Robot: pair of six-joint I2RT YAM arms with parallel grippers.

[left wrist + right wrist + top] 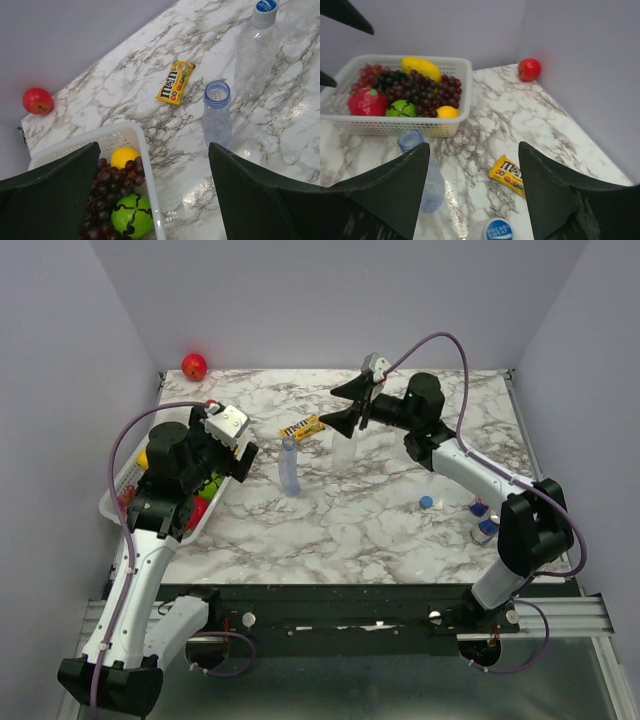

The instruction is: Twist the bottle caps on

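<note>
One loose blue cap lies on the marble desk right of the uncapped slim bottle, likely light, thin-walled and slippery, best gripped mid-body; left pincer and right pincer both gape wide, empty.

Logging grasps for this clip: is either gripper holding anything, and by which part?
Nothing is held: the left gripper and right gripper are both open and empty.
</note>
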